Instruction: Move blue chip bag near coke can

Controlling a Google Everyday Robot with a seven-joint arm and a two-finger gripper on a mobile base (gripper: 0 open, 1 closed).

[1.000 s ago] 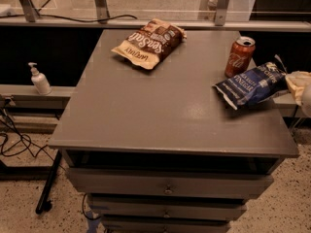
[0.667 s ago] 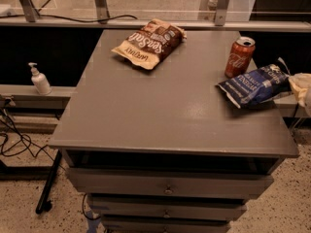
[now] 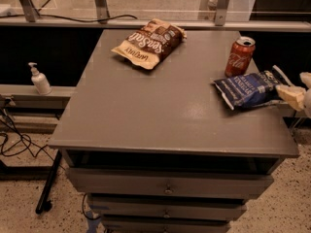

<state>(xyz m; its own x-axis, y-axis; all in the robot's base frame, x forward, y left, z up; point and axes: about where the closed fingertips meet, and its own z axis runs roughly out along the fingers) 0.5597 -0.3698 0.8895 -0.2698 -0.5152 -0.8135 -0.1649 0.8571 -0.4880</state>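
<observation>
Blue chip bag [image 3: 248,89] meets the end effector [image 3: 294,95] at its right end, at the right edge of the bench [image 3: 146,115]. The end effector stands open and does not grip the bag. The bag lies flat with its long axis running left to right. The coke can [image 3: 239,56] stands upright just beyond its left half. A brown chip bag [image 3: 149,42] lies well apart, at the far middle of the bench.

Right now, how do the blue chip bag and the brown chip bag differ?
The blue chip bag lies far right beside the coke can, the gripper at its end; the brown chip bag lies alone at the back. The blue chip bag looks smaller than the brown. Both lie flat.
</observation>
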